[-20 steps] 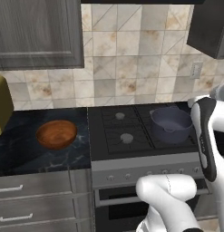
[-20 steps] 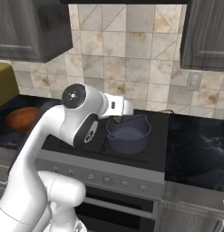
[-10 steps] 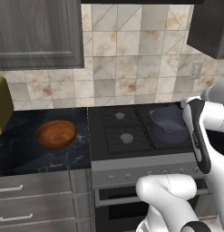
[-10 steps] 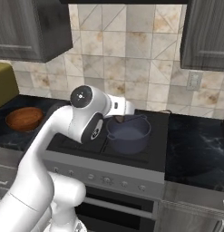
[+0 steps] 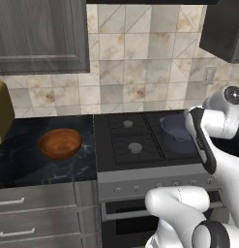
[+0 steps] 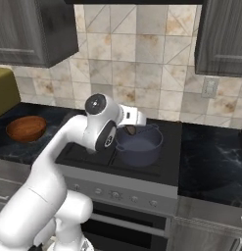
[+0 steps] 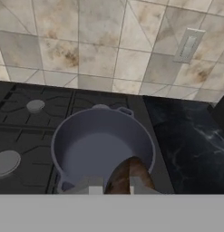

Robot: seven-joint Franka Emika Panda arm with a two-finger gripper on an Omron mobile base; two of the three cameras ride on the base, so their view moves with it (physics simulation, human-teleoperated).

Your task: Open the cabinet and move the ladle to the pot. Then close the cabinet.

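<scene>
The gripper (image 7: 112,185) holds what seems the ladle (image 7: 127,174) over the pot (image 7: 102,142).

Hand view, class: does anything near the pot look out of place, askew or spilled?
Nothing is spilled or damaged. The pot sits upright on the stove. One oddity: a brown ladle, pinched in the shut gripper, leans tilted across the pot's near rim, not yet lying inside.

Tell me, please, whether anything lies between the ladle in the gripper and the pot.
Nothing visible does. The ladle hangs in the shut gripper right at the near rim of the pot, which looks empty, on the stove.
</scene>
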